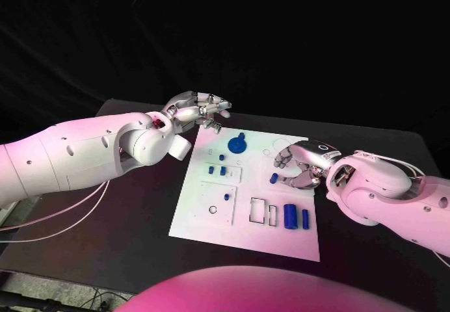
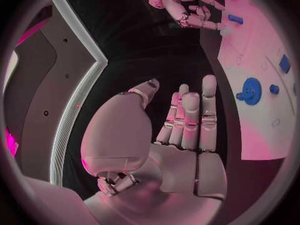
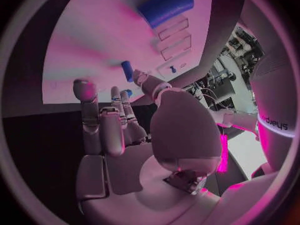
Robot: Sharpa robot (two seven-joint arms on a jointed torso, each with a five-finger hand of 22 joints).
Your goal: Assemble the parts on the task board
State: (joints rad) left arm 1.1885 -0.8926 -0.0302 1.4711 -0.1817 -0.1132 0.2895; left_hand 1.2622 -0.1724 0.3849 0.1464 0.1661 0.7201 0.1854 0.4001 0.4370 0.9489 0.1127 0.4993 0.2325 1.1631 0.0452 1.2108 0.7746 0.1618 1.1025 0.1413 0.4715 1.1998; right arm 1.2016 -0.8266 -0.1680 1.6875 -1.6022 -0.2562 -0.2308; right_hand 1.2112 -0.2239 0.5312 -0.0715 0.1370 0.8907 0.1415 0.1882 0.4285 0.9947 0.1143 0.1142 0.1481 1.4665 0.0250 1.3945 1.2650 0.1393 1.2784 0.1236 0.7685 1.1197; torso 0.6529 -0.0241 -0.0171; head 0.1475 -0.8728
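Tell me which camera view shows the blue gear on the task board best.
The head view: it looks down on the blue gear, whole, near the far edge of the task board, with nothing covering it. The left wrist view shows the gear at an angle, beyond the left robot hand. I can't pick it out in the right wrist view.

Black table [image 1: 375, 149]; white cables [image 1: 56, 218] at its edge
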